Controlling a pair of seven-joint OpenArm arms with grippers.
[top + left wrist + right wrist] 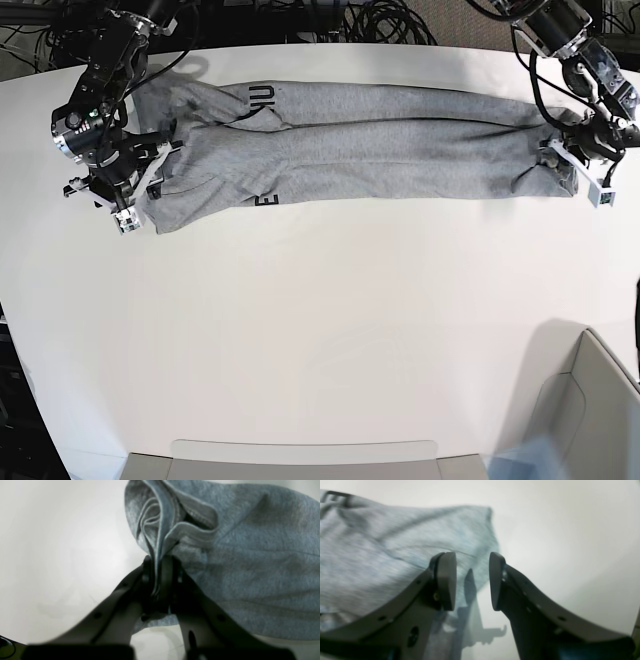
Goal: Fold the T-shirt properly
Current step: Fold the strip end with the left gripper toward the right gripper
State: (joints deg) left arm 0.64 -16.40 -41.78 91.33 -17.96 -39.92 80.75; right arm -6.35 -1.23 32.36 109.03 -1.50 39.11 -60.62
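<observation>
Long folded T-shirt [360, 150] stretched across far half of white surface [320, 330]. Left pincer [157, 567] clamped on bunched hem at 3 o'clock end. Right pincer [472, 580] apart, empty, at 9 o'clock end. Cables [380, 20] behind, grey bin [590, 400] at 5 o'clock.

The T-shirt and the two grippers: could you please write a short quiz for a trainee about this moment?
1. True or false: the left gripper is shut on the T-shirt.
2. The right gripper has its jaws: A) open and empty, B) closed on cloth.
3. Fill in: the T-shirt lies as a long band on the white ____.

Key: 1 true; 2 A; 3 table.
</observation>
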